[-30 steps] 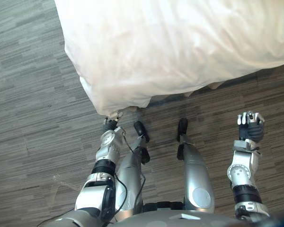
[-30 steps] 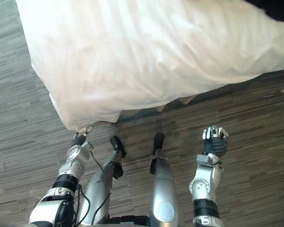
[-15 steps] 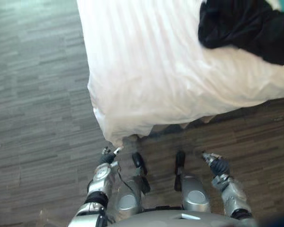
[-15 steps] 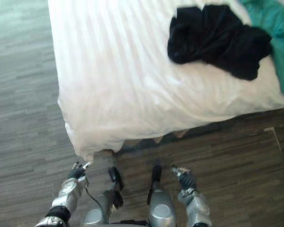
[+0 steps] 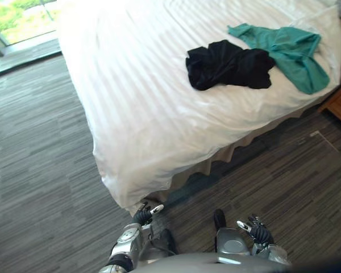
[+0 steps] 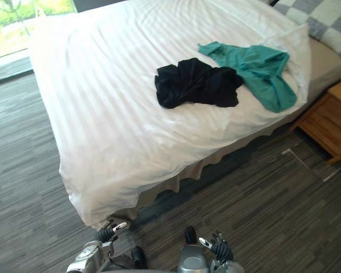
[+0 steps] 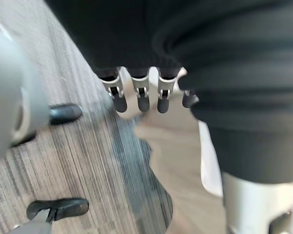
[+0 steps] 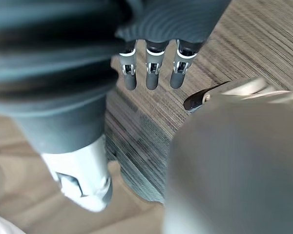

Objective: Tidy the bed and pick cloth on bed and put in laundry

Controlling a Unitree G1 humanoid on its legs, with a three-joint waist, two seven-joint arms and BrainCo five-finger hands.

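Your view has swung up from the floor, so treat the shift as the camera's and not as anything moving on the bed. A second ago you saw only the near corner of the white duvet and the floor below it. Now the whole top of the bed lies in front of you, and both garments have come into view.

The right hand, which was raised at your right a second ago, has dropped low by the legs. Its fingers hang straight and hold nothing. The left hand is still just below the duvet's hanging corner, with its fingers relaxed and also empty, so neither hand has taken cloth yet.

I judge the corner work to be over and the pickup to be next, though both garments lie well away from your hands.

Count:
- One black cloth, bunched up toward the side edge of the bed.
- One teal cloth, touching it on the side nearer the head end.
- One checked pillow at the head end.
- One wooden nightstand beside that side edge.
- Two hands, both loose and empty
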